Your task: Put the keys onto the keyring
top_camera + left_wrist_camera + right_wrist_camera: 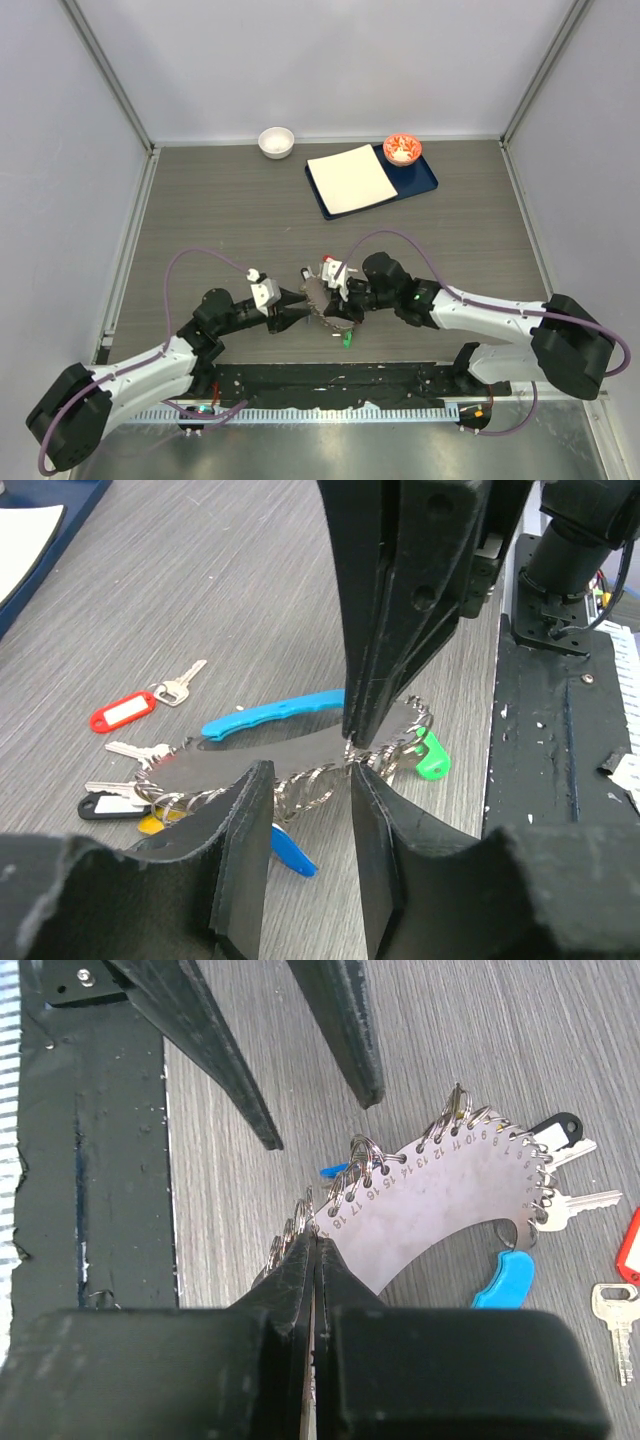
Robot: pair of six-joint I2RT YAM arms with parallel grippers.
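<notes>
**Two arms meeting at the keyring, near middle of the table**

The grey wood-grain table point(230, 200) is carrying everything shown. The left arm point(150, 375) and right arm point(500, 315) are reaching inward from the near corners and meeting at the near middle. At the far right, a blue tray point(428, 182) is holding a white square sheet point(350, 178) and a red bowl point(402, 149). A white bowl point(276, 141) is standing to its left. The keyring point(450, 1210), a flat grey crescent plate with numbered holes and small rings along its outer edge, is sitting between the two grippers. Its blue plastic piece point(275, 712) is lying along the inner curve. The right gripper point(313, 1245) is pinching a small ring on the plate's outer edge, fingers pressed together on it. The left gripper point(308, 780) is standing spread, its fingers straddling rings at the plate's edge without clamping. Several keys point(135, 752) with black, yellow, blue and green tags are hanging from the rings. A red-tagged key point(122, 712) is lying loose nearby, apart from the plate.
</notes>
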